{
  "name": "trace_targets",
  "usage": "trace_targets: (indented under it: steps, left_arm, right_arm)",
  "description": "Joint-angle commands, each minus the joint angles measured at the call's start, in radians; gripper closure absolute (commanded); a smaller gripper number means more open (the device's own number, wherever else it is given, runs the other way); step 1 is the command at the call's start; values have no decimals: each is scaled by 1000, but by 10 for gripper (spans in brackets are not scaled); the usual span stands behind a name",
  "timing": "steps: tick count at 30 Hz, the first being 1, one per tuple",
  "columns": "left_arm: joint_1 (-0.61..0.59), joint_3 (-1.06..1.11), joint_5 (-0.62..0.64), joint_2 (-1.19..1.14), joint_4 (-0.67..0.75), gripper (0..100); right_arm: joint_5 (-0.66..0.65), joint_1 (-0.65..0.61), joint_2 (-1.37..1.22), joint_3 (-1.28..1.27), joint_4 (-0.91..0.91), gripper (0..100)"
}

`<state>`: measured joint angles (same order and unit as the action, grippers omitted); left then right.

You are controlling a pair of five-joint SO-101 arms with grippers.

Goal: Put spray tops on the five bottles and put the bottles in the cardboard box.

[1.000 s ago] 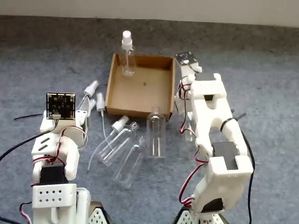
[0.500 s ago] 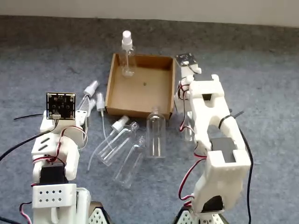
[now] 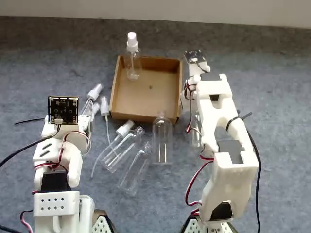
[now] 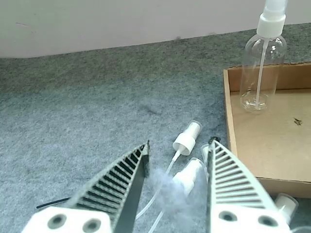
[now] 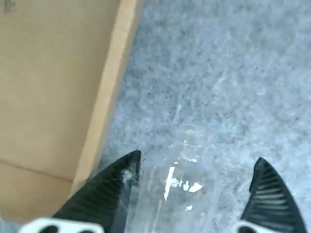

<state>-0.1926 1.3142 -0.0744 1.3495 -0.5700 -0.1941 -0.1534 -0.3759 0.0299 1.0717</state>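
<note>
A cardboard box [image 3: 171, 92] lies at the table's middle back. One capped clear bottle [image 3: 132, 60] stands in its far left corner, also seen as the capped bottle [image 4: 262, 53]. Three loose spray tops [image 3: 95, 91] lie left of the box, under my open left gripper [image 4: 179, 143], which hangs above them. In front of the box lie three clear bottles [image 3: 162, 138], with a loose spray top beside them. My right gripper [image 5: 197, 159] is open, straddling another bare bottle [image 5: 182, 179] beside the box's right wall [image 5: 114, 82].
Grey carpet covers the table [image 3: 272, 87]. A long dip tube [image 3: 108, 127] trails from a spray top near the box's front left corner. The right arm [image 3: 218, 116] stretches along the box's right side. Open carpet lies right of that arm and behind the box.
The right arm has stretched slightly farther toward the back of the table. The left arm and the bottles have not moved.
</note>
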Motion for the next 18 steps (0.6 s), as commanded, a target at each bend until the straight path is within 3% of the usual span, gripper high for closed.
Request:
trace_targets:
  steps: [1,4,10,18]
  left_arm:
    - [13,-7,11,7,14,822]
    - [13,-7,11,7,14,822]
    - [15,-7,11,4,14,822]
    - [16,-7,11,1,14,822]
  right_arm:
    - [9,-2,15,51,-12,691]
    - [9,-1,15,51,-7,697]
    - [5,8,16,51,-7,834]
    - [5,28,24,53,-7,945]
